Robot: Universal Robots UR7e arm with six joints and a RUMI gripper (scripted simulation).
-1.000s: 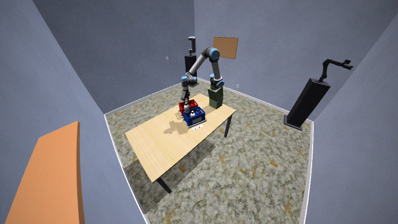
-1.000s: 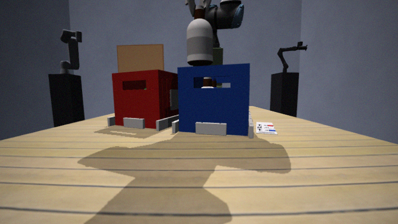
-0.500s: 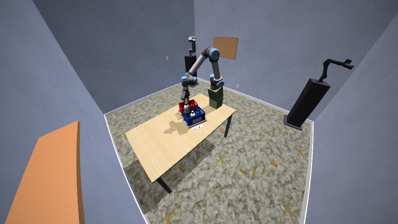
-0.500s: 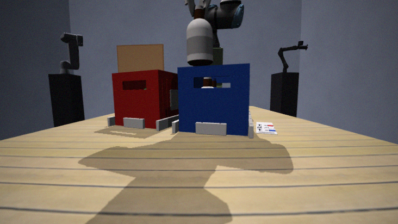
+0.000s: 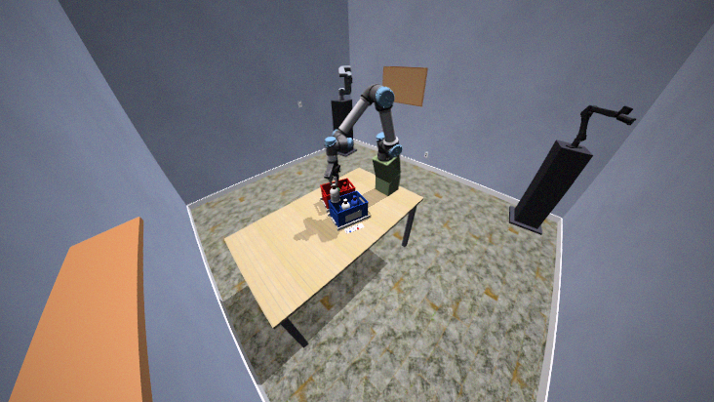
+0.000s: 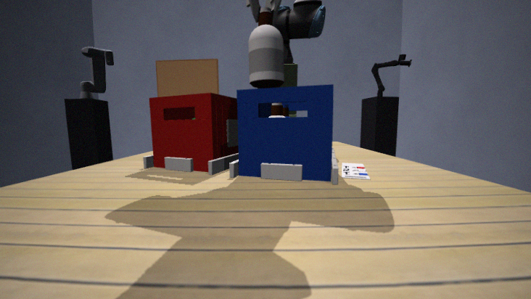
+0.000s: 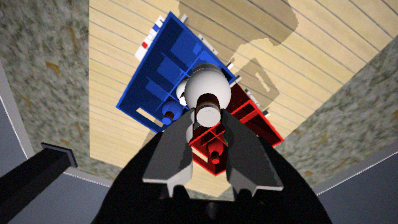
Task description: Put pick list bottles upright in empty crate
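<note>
My gripper [image 5: 334,180] [image 6: 265,11] [image 7: 207,109] is shut on the neck of a white bottle with a grey band [image 5: 335,194] [image 6: 266,57] [image 7: 207,87]. The bottle hangs upright, its base just above rim height of the blue crate [image 5: 340,220] [image 6: 286,141] [image 7: 172,30], near its side by the red crate. Inside the blue crate stand another white bottle [image 5: 344,204] [image 7: 181,92] and a blue bottle [image 5: 354,200] [image 7: 171,111]. The red crate [image 6: 182,141] [image 7: 265,127] holds a red bottle [image 7: 216,150]; fingers hide part of it. The pick list [image 5: 354,228] [image 6: 355,170] shows red and blue marks; its counts are unreadable.
Low grey strips [image 6: 281,171] stand around the bases of both crates. The crates sit close side by side on the wooden table [image 5: 279,260] [image 6: 223,267]. The arm's green pedestal [image 5: 386,177] stands at the table's back edge.
</note>
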